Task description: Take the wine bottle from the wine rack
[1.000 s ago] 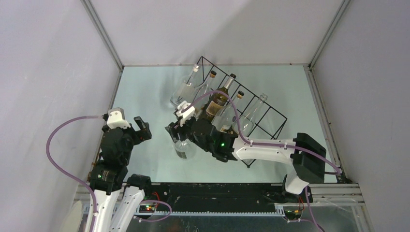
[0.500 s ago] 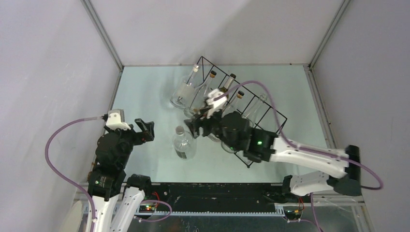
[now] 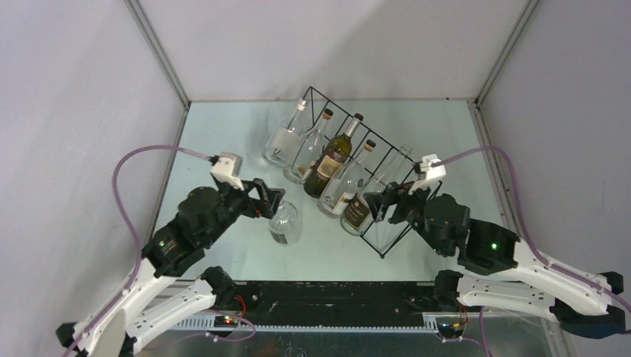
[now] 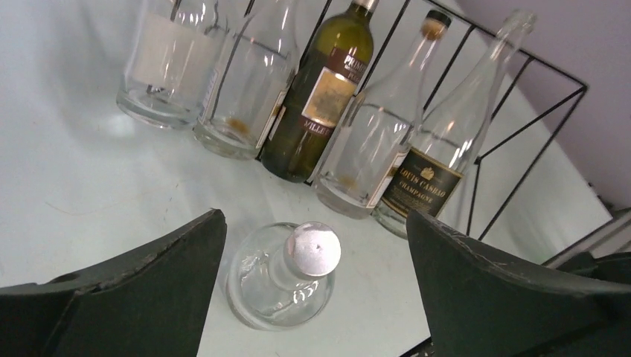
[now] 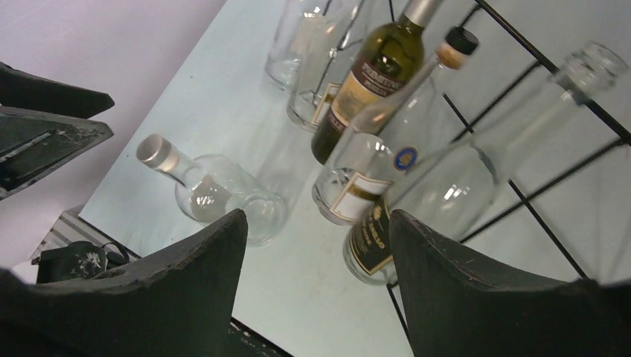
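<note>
- Counter [image 3: 223, 141] seen from overhead: wine rack [image 3: 417, 165] sits skewed across it, and five bottles lean in the rack side by side with their necks toward the far wall.
- Round clear bottle [image 3: 284, 223] stands upright on the counter, outside the rack and just in front of it (near the left arm).
- Left pincer [image 3: 272, 202] is spread wide and holds nothing. Its wrist view puts the round bottle's pale stopper [image 4: 314, 249] between the two fingers, touching neither.
- Right pincer [image 3: 383, 204] is also spread wide and empty, hovering close to the rack's near end.
- Only the wrist views make labels legible: the clear bottle [image 4: 428, 175] nearest the right arm reads "CHAMPAGNE", and the dark green bottle [image 4: 316, 97] is third along.
- Right wrist view shows the round bottle from the side. Contact between pincer and rack cannot be told there.
</note>
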`<state>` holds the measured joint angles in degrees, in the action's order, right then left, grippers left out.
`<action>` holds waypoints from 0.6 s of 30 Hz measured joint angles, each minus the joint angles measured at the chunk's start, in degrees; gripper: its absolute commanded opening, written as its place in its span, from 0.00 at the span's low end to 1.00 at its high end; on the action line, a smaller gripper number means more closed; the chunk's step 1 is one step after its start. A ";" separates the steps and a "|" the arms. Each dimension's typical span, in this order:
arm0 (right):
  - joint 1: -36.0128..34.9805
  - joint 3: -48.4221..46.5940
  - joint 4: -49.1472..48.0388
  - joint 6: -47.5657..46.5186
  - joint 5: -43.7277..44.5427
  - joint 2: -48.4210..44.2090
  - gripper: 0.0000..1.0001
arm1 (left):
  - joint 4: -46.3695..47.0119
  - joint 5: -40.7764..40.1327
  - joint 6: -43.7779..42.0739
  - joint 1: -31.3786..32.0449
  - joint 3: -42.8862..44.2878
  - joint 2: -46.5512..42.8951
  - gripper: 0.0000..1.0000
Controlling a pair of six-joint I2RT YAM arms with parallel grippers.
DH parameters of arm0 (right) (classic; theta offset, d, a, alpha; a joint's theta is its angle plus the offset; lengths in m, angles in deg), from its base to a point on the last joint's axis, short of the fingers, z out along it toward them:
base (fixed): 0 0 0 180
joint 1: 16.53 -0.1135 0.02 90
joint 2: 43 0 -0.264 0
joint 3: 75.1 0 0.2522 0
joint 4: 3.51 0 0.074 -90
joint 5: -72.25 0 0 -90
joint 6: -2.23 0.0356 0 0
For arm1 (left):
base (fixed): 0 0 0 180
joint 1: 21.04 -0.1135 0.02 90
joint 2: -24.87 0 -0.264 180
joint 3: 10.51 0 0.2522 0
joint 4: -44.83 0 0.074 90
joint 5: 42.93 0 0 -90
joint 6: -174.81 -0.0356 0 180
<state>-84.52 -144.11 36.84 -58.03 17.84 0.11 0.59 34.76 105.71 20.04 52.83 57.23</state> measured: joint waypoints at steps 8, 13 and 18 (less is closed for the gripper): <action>0.15 2.05 6.03 3.32 2.21 -6.34 0.72 | 0.72 -11.91 3.67 6.75 -1.29 7.89 0.95; 0.15 2.62 6.84 3.93 2.19 -5.73 0.72 | -0.59 -15.19 5.79 7.34 -1.88 9.29 0.88; 0.15 3.04 7.06 3.96 2.05 -4.52 0.72 | -0.96 -16.65 7.56 8.87 -2.14 10.19 0.83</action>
<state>-84.37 -141.07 43.90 -54.08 19.90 -4.41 -0.37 18.10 113.27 28.92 50.69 67.42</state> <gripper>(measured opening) 0.727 0.859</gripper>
